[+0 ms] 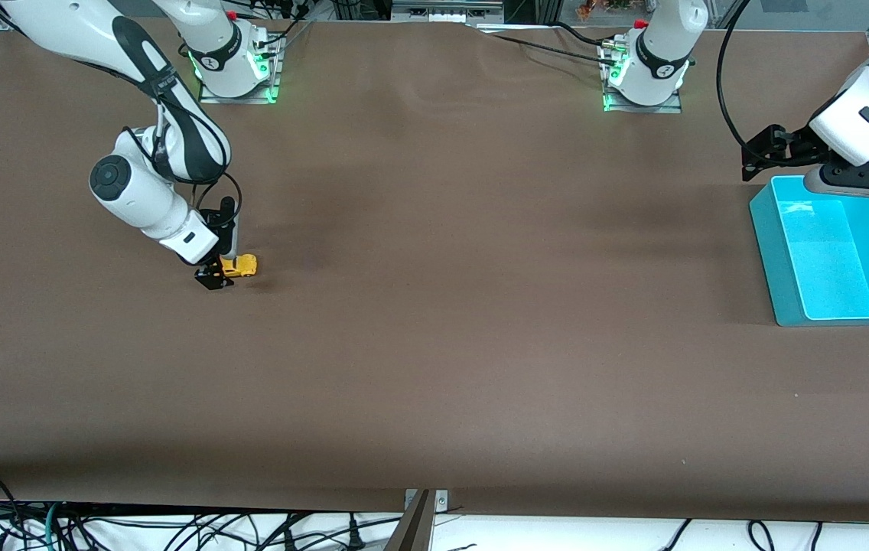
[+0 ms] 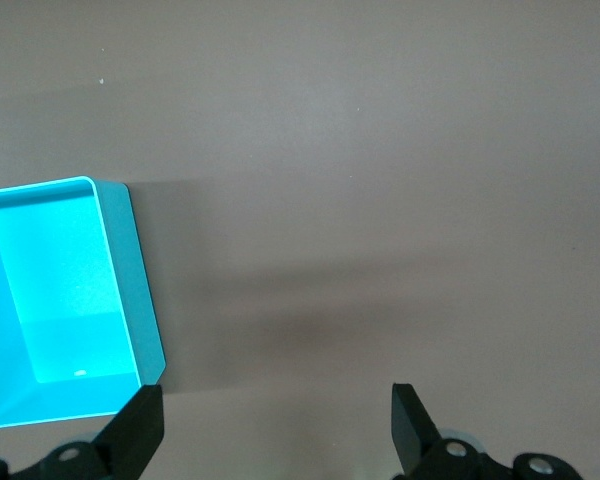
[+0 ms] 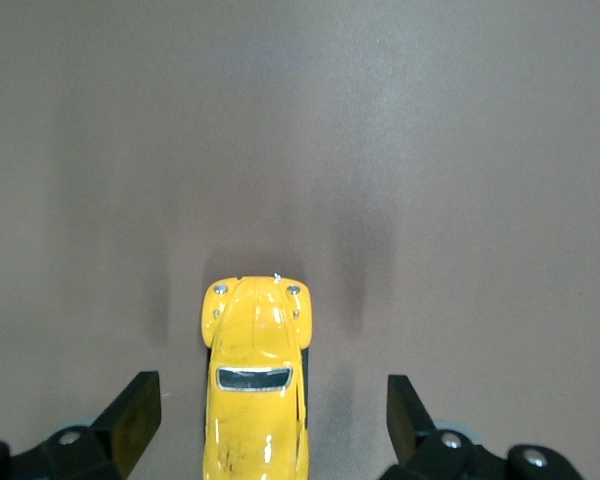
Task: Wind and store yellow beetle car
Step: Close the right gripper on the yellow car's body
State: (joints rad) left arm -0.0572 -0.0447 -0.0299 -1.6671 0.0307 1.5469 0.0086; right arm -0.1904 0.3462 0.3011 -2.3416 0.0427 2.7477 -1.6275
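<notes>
While right gripper (image 3: 270,420) straddles car (image 1: 239,265), jaws spread and off its sides, an off-centre close may skid it. Left gripper (image 2: 275,425) waits open high beside bin (image 1: 779,252).

front camera looks down across the table (image 1: 434,367) at both bases; wrist cameras look down close, past their jaws.
</notes>
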